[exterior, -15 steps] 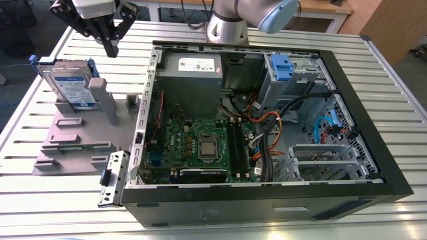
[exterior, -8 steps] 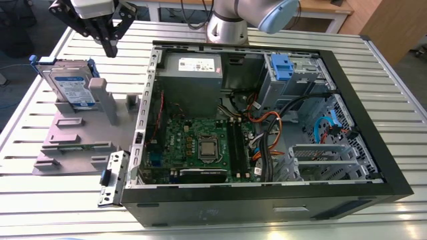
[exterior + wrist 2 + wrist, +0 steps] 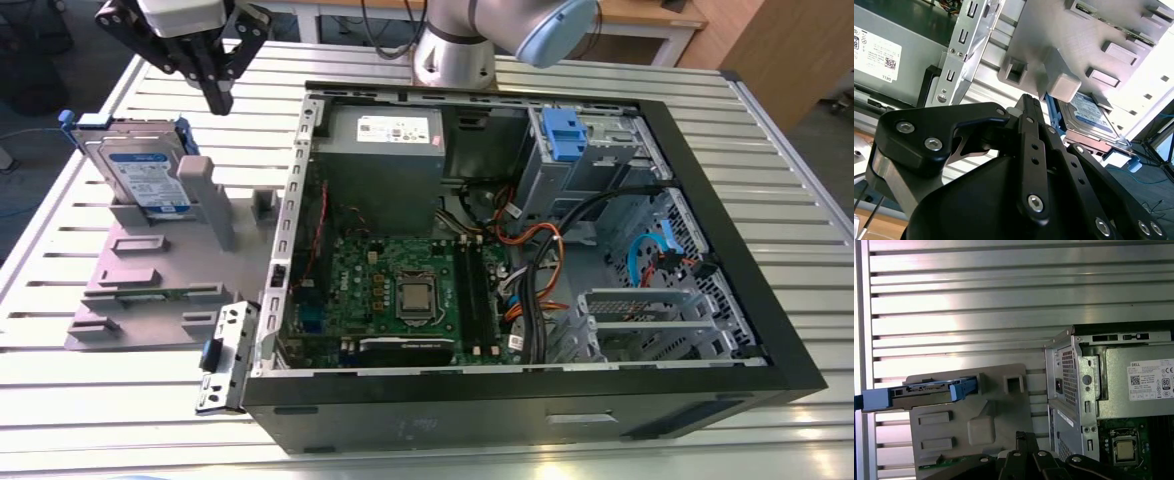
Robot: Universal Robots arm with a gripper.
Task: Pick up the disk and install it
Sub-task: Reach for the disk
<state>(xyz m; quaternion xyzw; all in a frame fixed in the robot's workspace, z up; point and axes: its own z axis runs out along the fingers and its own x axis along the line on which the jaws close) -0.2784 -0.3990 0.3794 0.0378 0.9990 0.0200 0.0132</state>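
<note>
The disk (image 3: 144, 170) stands on edge in a grey holder (image 3: 147, 270) at the exterior view's left; it is silver with a blue-and-white label and blue rails. My gripper (image 3: 219, 103) hangs above the table, behind the disk and a little to the exterior view's right of it, clear of it. Its black fingers meet at the tips with nothing between them. In the first wrist view the disk (image 3: 929, 390) shows edge-on in the holder (image 3: 999, 410), beyond the gripper (image 3: 1023, 436). In the second wrist view the disk (image 3: 1093, 114) lies past the gripper (image 3: 1026, 100).
An open computer case (image 3: 747, 250) takes up the middle and the exterior view's right. Inside it are a grey power supply (image 3: 380, 140), a green motherboard (image 3: 400, 290) and a drive bay with a blue part (image 3: 561, 135). The slatted metal table (image 3: 160, 400) carries everything.
</note>
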